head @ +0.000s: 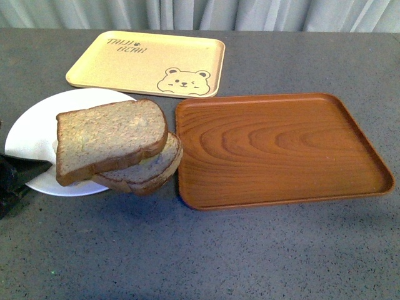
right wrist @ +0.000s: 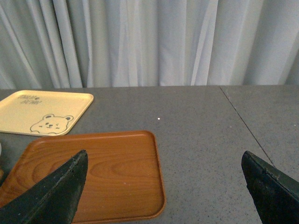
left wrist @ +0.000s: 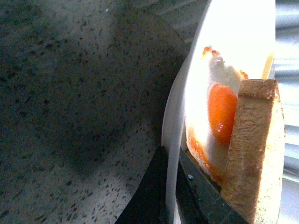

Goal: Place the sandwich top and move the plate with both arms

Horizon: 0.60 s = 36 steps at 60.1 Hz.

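The white plate (head: 37,125) sits at the left of the grey table. On it lies a sandwich, and the brown wholegrain sandwich top (head: 109,137) lies on the stack, overhanging the plate's right edge. My left gripper (head: 15,178) is shut on the plate's near-left rim. In the left wrist view its jaws clamp the plate's thin white edge (left wrist: 175,121), with a fried egg (left wrist: 219,112) and the bread's crust (left wrist: 254,149) beside them. My right gripper (right wrist: 166,182) is open and empty above the table, with the wooden tray ahead and to the left. It does not show in the front view.
A brown wooden tray (head: 281,150) lies right of the plate, its left edge close to the sandwich. It also shows in the right wrist view (right wrist: 93,177). A yellow bear tray (head: 147,62) lies behind them. Curtains hang at the back.
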{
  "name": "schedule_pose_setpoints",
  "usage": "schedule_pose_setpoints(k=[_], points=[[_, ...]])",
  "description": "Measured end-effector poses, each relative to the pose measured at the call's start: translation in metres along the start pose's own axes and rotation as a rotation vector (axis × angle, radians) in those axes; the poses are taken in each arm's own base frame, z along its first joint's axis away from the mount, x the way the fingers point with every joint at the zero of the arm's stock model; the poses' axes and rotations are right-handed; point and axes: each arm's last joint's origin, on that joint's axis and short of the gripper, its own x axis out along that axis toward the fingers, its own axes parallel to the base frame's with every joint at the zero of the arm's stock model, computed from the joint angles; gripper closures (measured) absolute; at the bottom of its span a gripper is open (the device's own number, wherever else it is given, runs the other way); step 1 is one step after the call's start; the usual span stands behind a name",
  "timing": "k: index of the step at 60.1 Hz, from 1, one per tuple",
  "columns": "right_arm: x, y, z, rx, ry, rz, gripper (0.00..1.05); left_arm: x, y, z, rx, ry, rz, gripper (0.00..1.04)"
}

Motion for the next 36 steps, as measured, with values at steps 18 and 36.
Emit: schedule_pose_setpoints(k=[18, 36], points=[[0.0, 0.0, 0.0, 0.0, 0.0, 0.0, 0.09, -0.022, -0.002, 0.003, -0.048, -0.019, -0.017, 1.02], [0.0, 0.0, 0.0, 0.0, 0.0, 0.0, 0.09, -0.018, -0.042, 0.023, -0.052, -0.021, -0.072, 1.02]])
